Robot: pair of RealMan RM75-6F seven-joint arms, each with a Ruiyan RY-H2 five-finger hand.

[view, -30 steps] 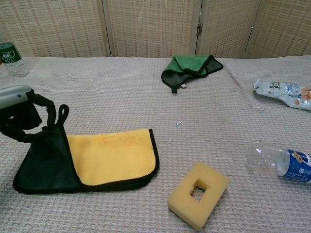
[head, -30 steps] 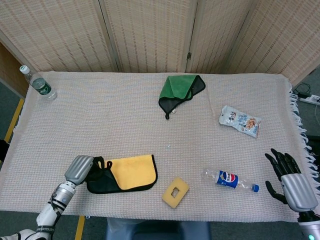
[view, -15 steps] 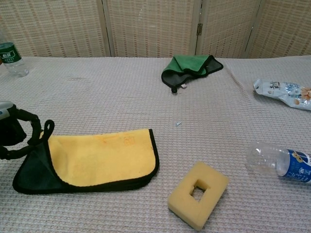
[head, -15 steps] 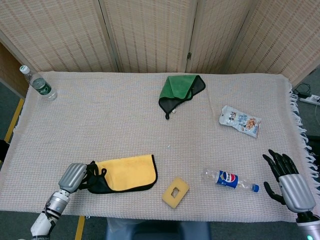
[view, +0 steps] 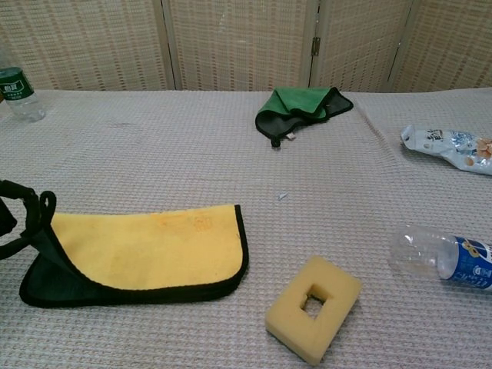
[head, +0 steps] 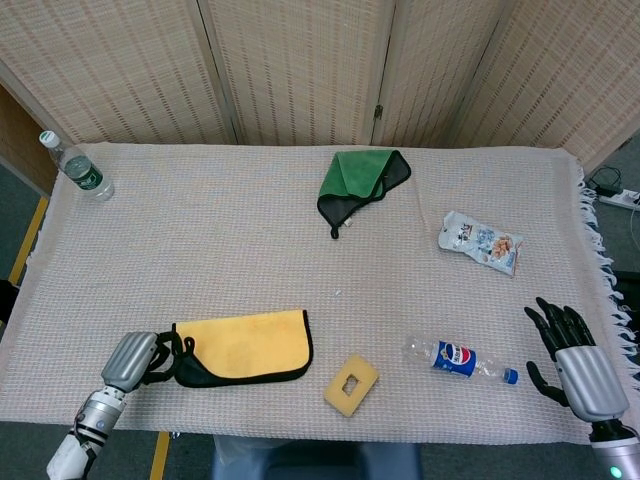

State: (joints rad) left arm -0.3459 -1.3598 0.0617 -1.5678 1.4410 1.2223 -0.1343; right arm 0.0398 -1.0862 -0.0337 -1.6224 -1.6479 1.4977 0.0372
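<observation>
Left hand (head: 130,358): pinches the left edge of the yellow cloth (head: 245,345), having dragged it open toward 9 o'clock.
Cloth: nearly flat, near tabletop (head: 250,250) edge.
Right hand (head: 572,360): spread, idle beside bottle (head: 460,359).

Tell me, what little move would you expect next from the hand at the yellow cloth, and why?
Probably a little more pull outward before letting go. The left hand pinches the left corner of the yellow cloth, which lies nearly flat, but a strip of its dark underside is folded over at that end. Drawing the corner further left should flatten it. The right hand rests open, away from the cloth.
</observation>
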